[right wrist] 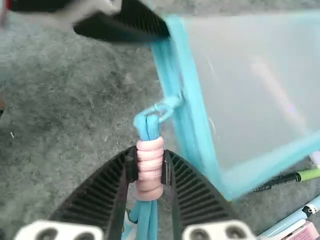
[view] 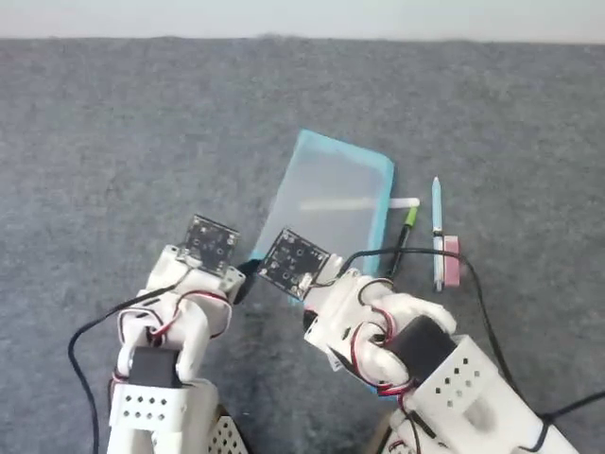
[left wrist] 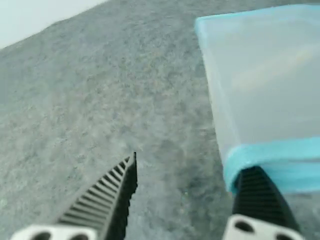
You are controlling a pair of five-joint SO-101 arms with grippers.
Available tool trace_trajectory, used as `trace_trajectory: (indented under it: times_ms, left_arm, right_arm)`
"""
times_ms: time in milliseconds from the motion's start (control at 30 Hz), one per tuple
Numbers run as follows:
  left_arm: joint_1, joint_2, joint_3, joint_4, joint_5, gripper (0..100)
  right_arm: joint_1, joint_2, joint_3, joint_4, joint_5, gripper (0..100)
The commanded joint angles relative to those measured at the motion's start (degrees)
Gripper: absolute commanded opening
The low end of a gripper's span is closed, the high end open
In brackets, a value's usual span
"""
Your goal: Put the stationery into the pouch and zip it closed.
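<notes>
Fingers [right wrist: 187,185] of our right gripper [right wrist: 149,152] pinch the pink ribbed zipper pull [right wrist: 149,172] on its blue cord. Our left gripper [left wrist: 193,165] stands spread, one finger at a corner of the translucent blue-trimmed pouch [view: 331,199]. We see it with its near edge held up off the grey felt table [view: 113,142], with a green-capped black pen [view: 401,238] and a light blue pen [view: 438,232] just beside it.

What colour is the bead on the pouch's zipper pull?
The bead is pale pink, strung on a light blue cord; clearest in the right wrist view.
</notes>
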Motion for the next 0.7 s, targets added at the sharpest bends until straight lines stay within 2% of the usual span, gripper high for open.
trace_trajectory:
  times_ms: [0, 133, 300, 467, 533, 667]
  left_arm:
    - [5.5, 0.3, -0.7, -1.7, 1.7, 30]
    - [7.2, 0.5, -0.7, -4.8, 7.1, 30]
    - [7.4, 0.6, -0.7, -7.6, 12.0, 30]
    - [10.7, 0.6, -0.1, -9.2, 12.7, 30]
    - [14.1, 0.4, 0.6, -9.3, 12.4, 26]
    - [16.6, 0.2, 0.7, -9.3, 9.0, 5]
  right_arm:
    - [-3.6, -2.1, -0.4, 0.6, 1.1, 0.7]
    - [-7.1, -2.4, -0.7, 0.8, 1.1, 0.7]
    - [-7.2, -10.0, 0.4, 1.9, 1.5, 0.7]
    - [-7.2, -12.5, 1.8, 1.8, 1.6, 0.7]
    - [-7.1, -12.5, 1.8, 1.8, 1.6, 0.7]
    - [-6.0, -12.5, 2.0, 1.8, 1.4, 0.7]
